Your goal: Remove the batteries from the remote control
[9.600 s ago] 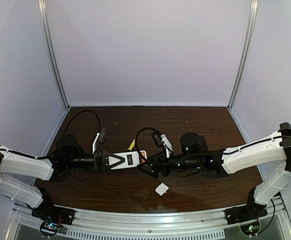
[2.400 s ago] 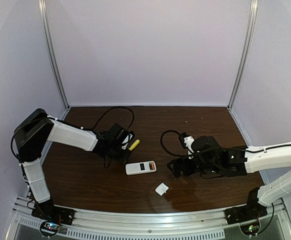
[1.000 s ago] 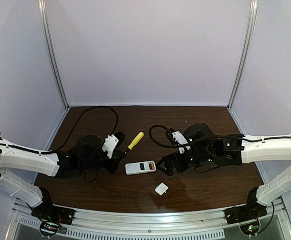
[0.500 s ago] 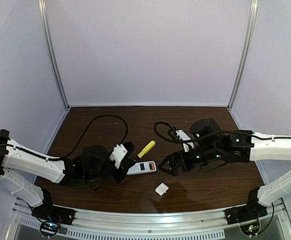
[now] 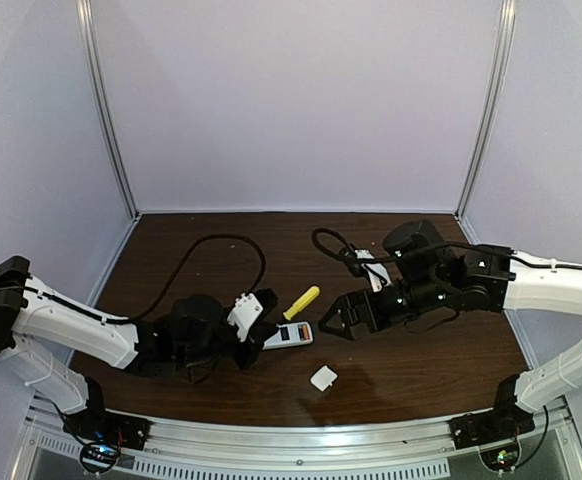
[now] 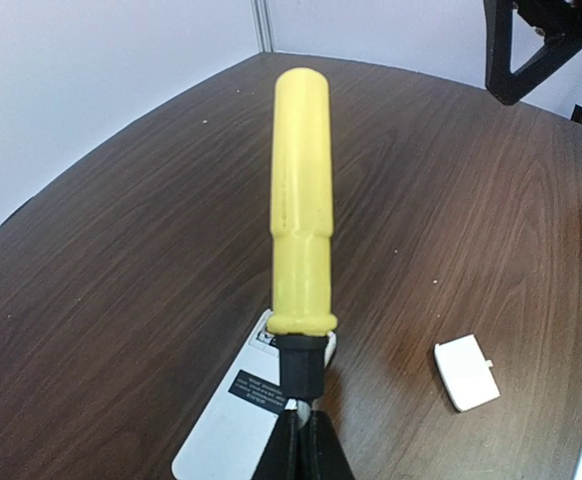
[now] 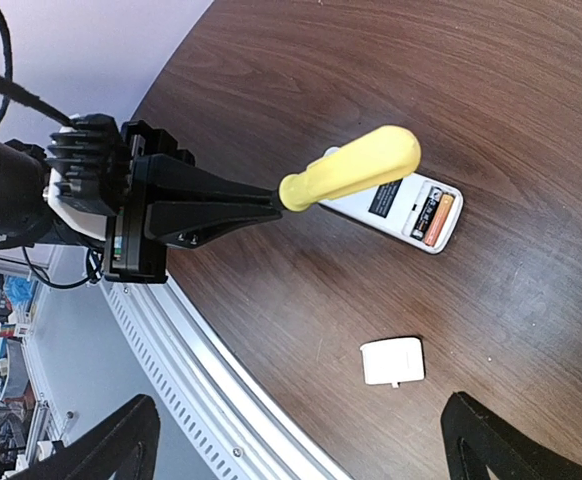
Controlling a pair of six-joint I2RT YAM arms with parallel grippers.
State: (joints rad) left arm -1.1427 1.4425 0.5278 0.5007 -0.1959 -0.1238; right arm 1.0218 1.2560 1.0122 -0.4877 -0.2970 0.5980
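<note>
Worktop (image 5: pixel 391 385): dark brown wood, lilac walls on three sides, and everything I need sits mid-table.
Remote control (image 7: pixel 396 205): flat on its face with the white back up. The compartment is uncovered at the end away from my left arm.
Batteries (image 7: pixel 433 217): two slim cells side by side in the bay, one orange and one darker. Neither is out yet.
Cover (image 7: pixel 392 361): small white square, lying apart from the remote on the side nearer me.
Left pincer (image 6: pixel 300 440): clamped tight on the yellow-handled screwdriver (image 6: pixel 301 200) just below its black collar. The handle juts forward over the remote.
Right pincer (image 5: pixel 339 320): spread wide, holding nothing, hovering just beyond the battery end.
Step in hand: passing the tool to the right pincer, I reckon.
Doing it well: bring the handle slowly between the open right jaws, and let go only once they grip it.
Support: once free, the left pincer should pin the remote's edges so it can't skate.
Risk: the blunt handle leads, so it could easily shove the whole remote.
</note>
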